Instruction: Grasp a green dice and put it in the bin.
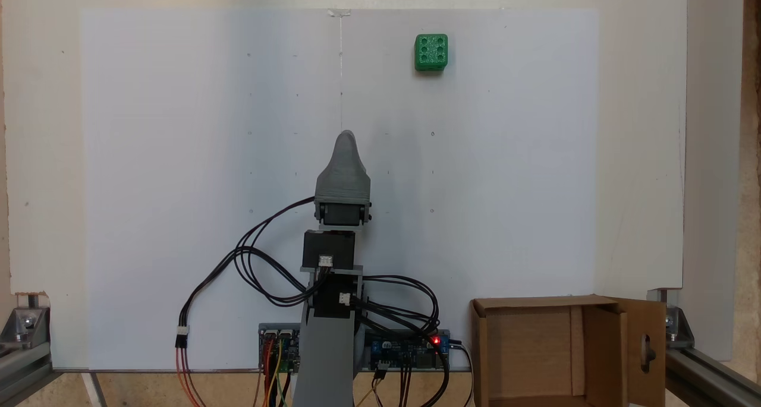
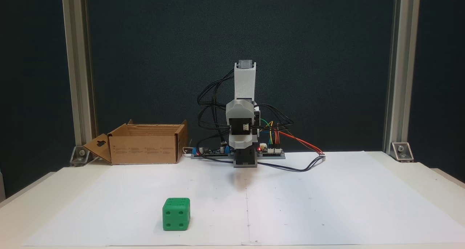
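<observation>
The green dice (image 1: pixel 431 52) (image 2: pixel 176 214) sits alone on the white sheet, far from the arm's base. In a fixed view it shows a face of six pips on top. The bin (image 1: pixel 483 347) (image 2: pixel 145 147) is an open brown cardboard box beside the arm's base, with a handle cutout in one flap. My gripper (image 1: pixel 346 138) (image 2: pixel 245 162) is folded low in front of the base, pointing toward the middle of the sheet and well short of the dice. Just one grey tapered tip shows, but the jaws are part open. Nothing is held.
Controller boards (image 1: pixel 410 347) (image 2: pixel 270 151) and looping black cables (image 1: pixel 261 258) (image 2: pixel 301 167) lie around the arm's base. Aluminium frame posts (image 2: pixel 78 71) stand at the table's corners. The white sheet (image 1: pixel 178 187) (image 2: pixel 345 205) covers most of the table.
</observation>
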Robot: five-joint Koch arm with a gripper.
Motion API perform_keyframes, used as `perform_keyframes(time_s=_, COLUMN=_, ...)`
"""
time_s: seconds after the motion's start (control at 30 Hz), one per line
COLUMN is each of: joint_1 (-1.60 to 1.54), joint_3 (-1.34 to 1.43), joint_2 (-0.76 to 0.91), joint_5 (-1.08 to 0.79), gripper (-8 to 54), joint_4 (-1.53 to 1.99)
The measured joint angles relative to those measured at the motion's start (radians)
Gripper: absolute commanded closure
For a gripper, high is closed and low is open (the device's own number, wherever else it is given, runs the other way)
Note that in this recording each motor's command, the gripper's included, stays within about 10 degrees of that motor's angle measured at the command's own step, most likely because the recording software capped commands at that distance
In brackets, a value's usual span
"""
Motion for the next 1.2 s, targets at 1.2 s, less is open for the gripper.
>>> perform_keyframes(time_s=1.2, joint_1=0.046, joint_3=-0.288, joint_2=0.0, joint_5=-0.002, gripper=2.8, joint_4=0.591)
